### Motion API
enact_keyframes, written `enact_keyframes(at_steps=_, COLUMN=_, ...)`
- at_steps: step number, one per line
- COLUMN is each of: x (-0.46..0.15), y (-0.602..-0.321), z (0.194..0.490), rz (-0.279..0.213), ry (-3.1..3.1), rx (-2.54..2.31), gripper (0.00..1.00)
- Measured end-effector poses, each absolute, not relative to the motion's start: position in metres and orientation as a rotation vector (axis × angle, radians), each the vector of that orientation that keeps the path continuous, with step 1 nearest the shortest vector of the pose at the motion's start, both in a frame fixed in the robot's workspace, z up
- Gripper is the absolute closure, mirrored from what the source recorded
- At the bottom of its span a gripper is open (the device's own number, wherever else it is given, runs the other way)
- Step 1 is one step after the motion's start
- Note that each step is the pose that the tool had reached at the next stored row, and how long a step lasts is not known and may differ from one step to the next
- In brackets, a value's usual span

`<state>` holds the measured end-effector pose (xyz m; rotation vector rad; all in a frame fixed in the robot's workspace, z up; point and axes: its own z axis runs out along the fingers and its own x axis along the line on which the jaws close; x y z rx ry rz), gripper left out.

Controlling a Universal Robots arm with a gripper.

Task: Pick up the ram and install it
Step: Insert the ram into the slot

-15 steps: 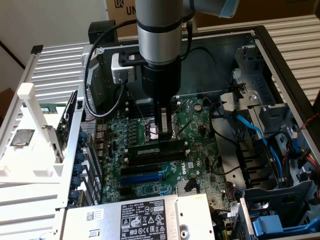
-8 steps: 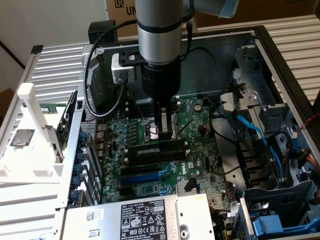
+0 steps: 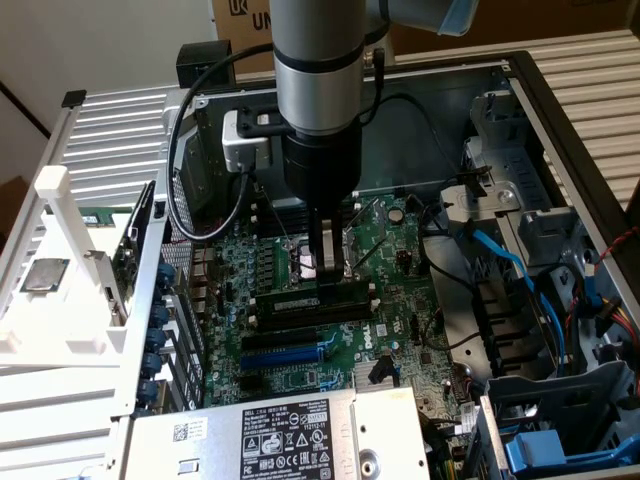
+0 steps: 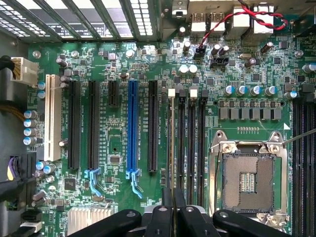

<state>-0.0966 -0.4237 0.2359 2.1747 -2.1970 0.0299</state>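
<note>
The arm reaches down from above into the open computer case point(image 3: 440, 85), and the gripper point(image 3: 328, 282) stands low over the motherboard point(image 3: 300, 385), about in its middle. The ram point(image 3: 295, 300) is between the fingers point(image 3: 322, 250). It stands upright on its long edge, with the pale sticker turned to the near side, and the fingers clamp it at about the middle of its length. In the wrist view the gripper point(image 4: 173, 195) shows two dark fingers point(image 4: 179, 202) almost together, with only the thin top edge of the ram point(image 4: 171, 143) between them, so the grip is closed on the stick. The ram runs along the row of black memory slots point(image 4: 192, 148) and is over the slot that is the farthest from the CPU socket point(image 4: 248, 177). Whether it is fully pressed into that slot I cannot tell. In the exterior view the open CPU socket point(image 3: 308, 262) is just on the far side of the ram, and the blue expansion slot point(image 3: 290, 353) is on the near side, a little apart from it. Nearer to the camera lies the grey power supply point(image 3: 280, 435) with its black label. At the exterior view's right, blue cables point(image 3: 520, 280) run inside the case.
</note>
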Motion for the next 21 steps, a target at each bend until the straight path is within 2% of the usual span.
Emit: enact_keyframes(at_steps=21, x=-0.0967, y=-0.4233, z=0.2334, rz=0.031, ry=-2.203, rx=2.171, gripper=0.88)
